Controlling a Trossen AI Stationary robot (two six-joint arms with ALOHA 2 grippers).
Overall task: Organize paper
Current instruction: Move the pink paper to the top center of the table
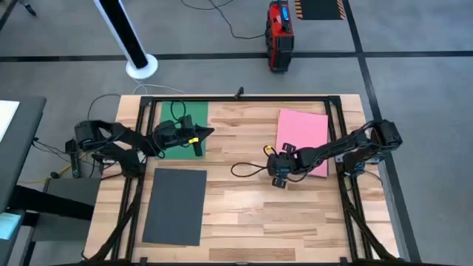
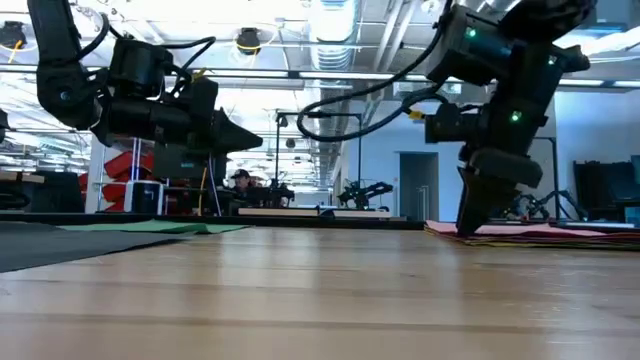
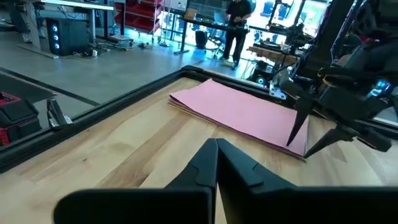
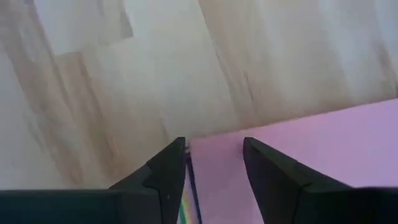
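You have three paper spots on the tabletop (image 1: 244, 199): one sheet (image 1: 182, 127) at the far left under the left gripper (image 1: 198, 137), another sheet (image 1: 175, 205) just in front of it, and a stack (image 1: 303, 137) at the far right, with the right gripper (image 1: 279, 171) at its near left corner.

Bare tabletop (image 1: 244, 199) open between grey sheet (image 1: 175, 205) and pink stack (image 1: 303, 133); black frame (image 1: 244, 98) rims edges.

Matt pink paper sheet (image 4: 311, 155) under smooth, dark, plastic-looking fingers (image 4: 277, 171) of the right gripper (image 4: 214, 158), over pale, streaky-grained wooden tabletop (image 4: 155, 68) with low sheen just beyond the tips.
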